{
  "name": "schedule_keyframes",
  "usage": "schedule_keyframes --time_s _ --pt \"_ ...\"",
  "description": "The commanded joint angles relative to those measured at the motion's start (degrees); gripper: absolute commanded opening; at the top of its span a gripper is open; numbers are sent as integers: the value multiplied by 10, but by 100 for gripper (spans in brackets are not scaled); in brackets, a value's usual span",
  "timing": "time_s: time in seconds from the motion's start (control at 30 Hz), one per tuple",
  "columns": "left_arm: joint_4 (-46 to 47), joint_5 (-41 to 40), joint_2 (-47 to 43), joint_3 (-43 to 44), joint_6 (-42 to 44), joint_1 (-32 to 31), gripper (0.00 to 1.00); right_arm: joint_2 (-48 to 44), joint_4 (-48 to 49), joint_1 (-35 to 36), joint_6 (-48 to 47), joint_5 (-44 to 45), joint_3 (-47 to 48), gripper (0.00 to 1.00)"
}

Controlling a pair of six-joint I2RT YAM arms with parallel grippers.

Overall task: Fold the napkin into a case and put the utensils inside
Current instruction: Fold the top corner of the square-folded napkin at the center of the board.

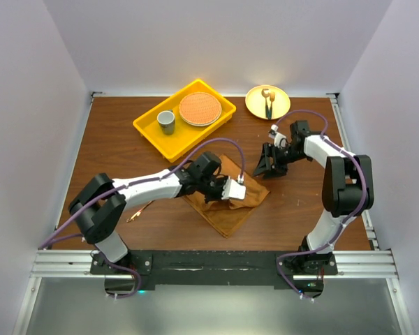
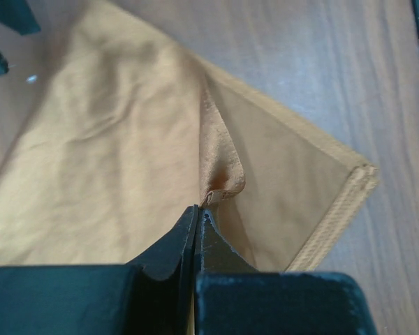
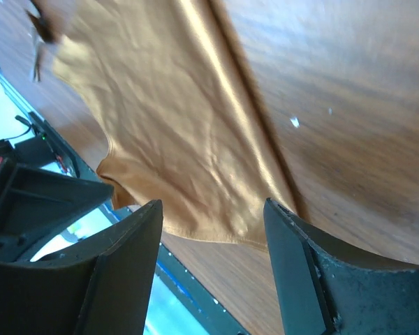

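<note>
At the middle of the brown wood-grain worktop, the napkin is lying as a soft, rust-brown cloth, partly doubled over, with a stitched hem running round its corners. The left hand is reaching over it from the left, and its arm is covering the cloth's left part. Its two dark fingers are clenching a small pinch of the hem, so a narrow ridge of fabric is rising to their tips. The right hand is hanging at the napkin's far right edge, released, its fingers standing apart with nothing between them. Under it the cloth is showing a faint sheen and shallow creases.

On the far left, a rectangular yellow tray is holding a small grey cup and a round orange woven disc. On the far right, a round yellow plate is carrying two short dark-handled utensils. Near the left arm, on the near left, a thin copper-coloured sliver is showing, probably the spoon, though it is too small to be sure.
</note>
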Motion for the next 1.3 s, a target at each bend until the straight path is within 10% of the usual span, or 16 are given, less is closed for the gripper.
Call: schedule_keyframes --time_s 0.0,0.87,1.27 --pt "-2 45 3 43 -27 24 0 -20 -20 0 -14 -7 34 64" --pt "-30 38 159 210 -40 160 0 11 -18 0 -7 -2 62 61" --pt "-48 42 200 256 0 163 0 8 -15 1 -12 12 27 33"
